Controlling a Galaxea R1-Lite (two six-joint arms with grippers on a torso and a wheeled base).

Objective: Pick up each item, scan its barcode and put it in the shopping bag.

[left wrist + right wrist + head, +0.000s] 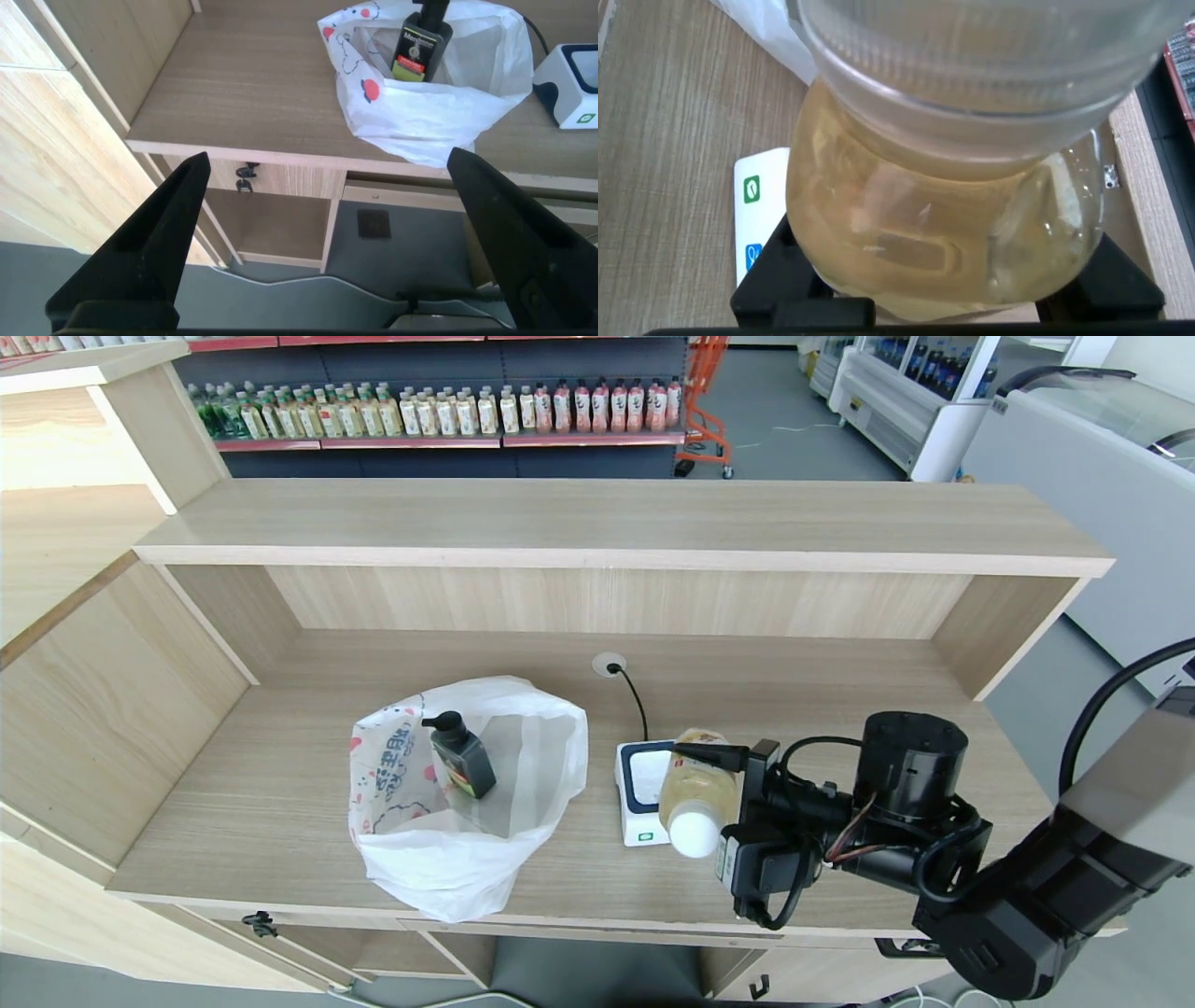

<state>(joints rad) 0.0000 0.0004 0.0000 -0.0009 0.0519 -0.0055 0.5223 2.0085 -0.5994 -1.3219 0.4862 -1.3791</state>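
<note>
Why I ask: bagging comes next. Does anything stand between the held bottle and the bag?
Nothing visible does. The bottle in the right gripper is over the scanner, with the bag beside it on the counter. A pump bottle already stands inside the bag, taking part of its mouth.

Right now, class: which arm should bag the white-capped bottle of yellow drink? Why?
Right: its claw grips the bottle near the white plastic bag; the left claw hangs open short of the counter.
</note>
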